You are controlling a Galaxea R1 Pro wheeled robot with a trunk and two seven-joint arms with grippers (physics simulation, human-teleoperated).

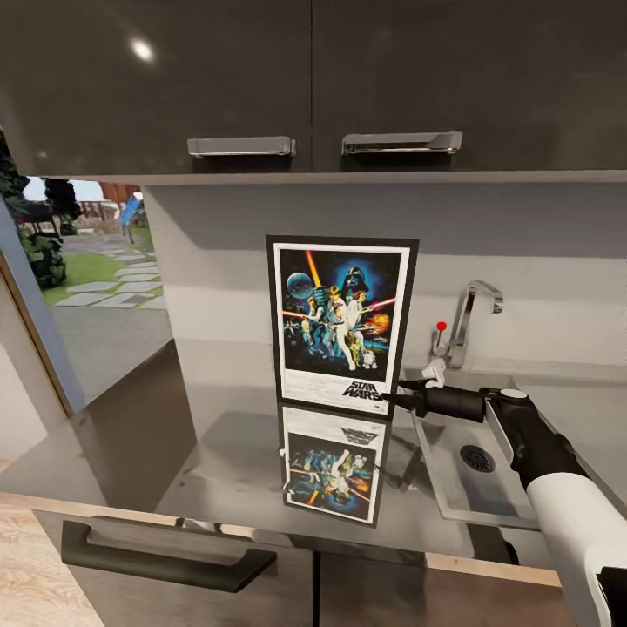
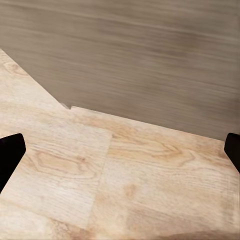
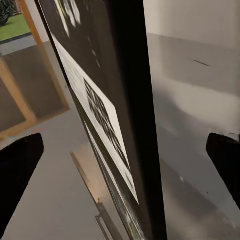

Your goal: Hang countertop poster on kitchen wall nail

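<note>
The poster (image 1: pixel 340 322) stands upright on the kitchen countertop (image 1: pixel 218 453), clear of the pale wall, and its mirror image lies on the glossy slab. My right gripper (image 1: pixel 394 400) is at the poster's lower right edge. In the right wrist view the black frame edge of the poster (image 3: pixel 127 115) runs between the gripper's (image 3: pixel 125 150) two wide-apart fingers, which stand open. My left gripper (image 2: pixel 120 145) is open over the wooden floor (image 2: pixel 125 190), with nothing between its fingers. The wall nails are out of view.
An inset sink (image 1: pixel 427 453) with a tap (image 1: pixel 466 318) lies just right of the poster, under my right arm. Dark upper cabinets (image 1: pixel 261 78) hang low above the poster. A window (image 1: pixel 87 270) opens at the left. Lower cabinet fronts (image 1: pixel 174 557) face me.
</note>
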